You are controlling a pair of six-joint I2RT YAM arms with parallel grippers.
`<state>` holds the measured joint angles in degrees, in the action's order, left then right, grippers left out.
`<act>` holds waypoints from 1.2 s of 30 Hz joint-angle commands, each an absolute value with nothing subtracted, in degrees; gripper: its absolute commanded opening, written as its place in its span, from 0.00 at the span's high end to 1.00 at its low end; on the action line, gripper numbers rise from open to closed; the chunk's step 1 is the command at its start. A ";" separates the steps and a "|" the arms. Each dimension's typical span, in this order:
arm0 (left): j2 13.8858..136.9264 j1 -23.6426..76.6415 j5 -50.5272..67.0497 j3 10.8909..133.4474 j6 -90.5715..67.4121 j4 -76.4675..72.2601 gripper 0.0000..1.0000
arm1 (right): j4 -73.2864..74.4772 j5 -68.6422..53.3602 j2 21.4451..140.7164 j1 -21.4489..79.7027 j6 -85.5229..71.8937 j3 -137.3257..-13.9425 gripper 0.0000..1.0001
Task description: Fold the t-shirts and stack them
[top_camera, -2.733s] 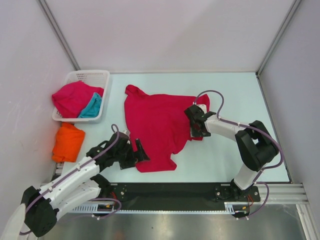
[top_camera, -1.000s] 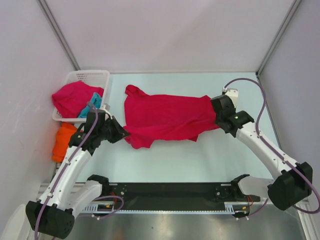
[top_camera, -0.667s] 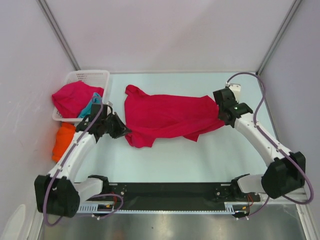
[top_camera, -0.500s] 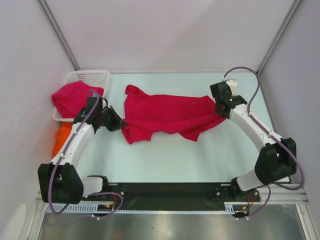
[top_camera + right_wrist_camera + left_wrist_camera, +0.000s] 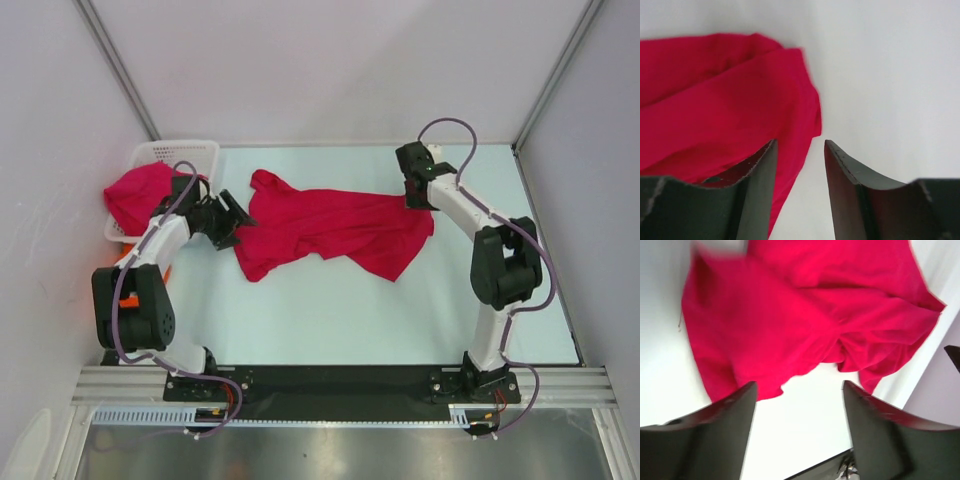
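A crimson t-shirt [image 5: 335, 228] lies bunched in a crumpled band across the middle of the table. It also shows in the left wrist view [image 5: 790, 325] and the right wrist view [image 5: 720, 100]. My left gripper [image 5: 235, 215] is open and empty just left of the shirt's left end, with bare table between its jaws [image 5: 799, 385]. My right gripper [image 5: 418, 197] is open at the shirt's far right corner, and holds nothing [image 5: 800, 142]. A second crimson shirt [image 5: 135, 192] fills the basket. The teal shirt is hidden behind my left arm, and the orange one partly hidden.
A white lattice basket [image 5: 185, 150] stands at the far left against the wall. Grey walls close the table in at the left, back and right. A black rail [image 5: 340, 385] runs along the near edge.
Both grippers held the shirt stretched between them and have let it go. Both arms swung towards the far side, and the shirt has dropped into a slack, bunched band.
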<state>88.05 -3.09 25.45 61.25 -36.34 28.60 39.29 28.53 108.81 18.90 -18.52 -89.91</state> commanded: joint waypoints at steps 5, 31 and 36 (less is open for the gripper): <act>87.10 -2.64 26.46 58.10 -34.01 25.75 0.16 | 39.11 27.95 105.91 24.87 -19.60 -84.21 0.49; 92.46 -1.50 27.33 53.52 -34.98 18.72 0.18 | 33.49 28.21 106.60 23.55 -20.39 -74.36 0.50; 92.81 -1.49 27.42 53.70 -35.07 18.54 0.19 | 32.17 26.90 109.33 23.47 -20.74 -74.62 0.50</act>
